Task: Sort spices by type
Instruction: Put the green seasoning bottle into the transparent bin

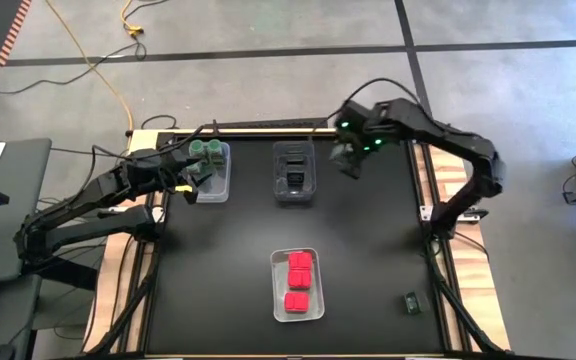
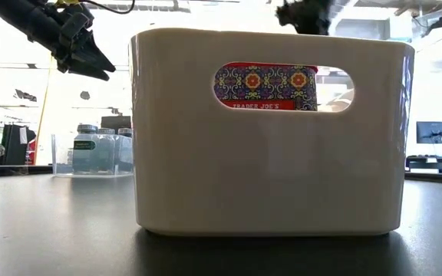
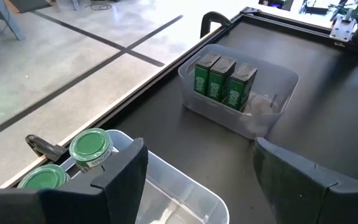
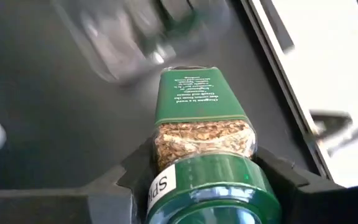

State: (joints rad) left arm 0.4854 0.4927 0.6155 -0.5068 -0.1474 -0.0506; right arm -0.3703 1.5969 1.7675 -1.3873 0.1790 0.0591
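My right gripper (image 1: 351, 160) hangs over the table's far right part, beside the middle bin (image 1: 293, 172), and is shut on a green-lidded jar (image 4: 201, 124) with a green label and brown spice. That bin holds dark boxes (image 3: 224, 81). My left gripper (image 3: 197, 180) stands open with nothing between its fingers, over the clear bin (image 1: 211, 185) at the far left, where three green-lidded jars (image 3: 91, 146) stand upright. Red packets (image 1: 299, 280) lie in the near bin (image 1: 313, 310). One dark box (image 1: 411, 302) lies loose on the table near the right front corner. My right gripper pinches the jar between its two fingers (image 4: 278, 177), just under the green lid (image 4: 210, 186), at the top of the glass body. The jar lies along the fingers, lid toward the wrist and bottom pointing out past them. It is lifted clear of the table.
In the low view the near bin's white wall (image 2: 267, 153) fills the middle, with a red packet (image 2: 265, 86) showing through its handle hole. Bare black table lies between the three bins and along the right side. A yellow cable (image 1: 98, 70) runs over the floor beyond the far edge.
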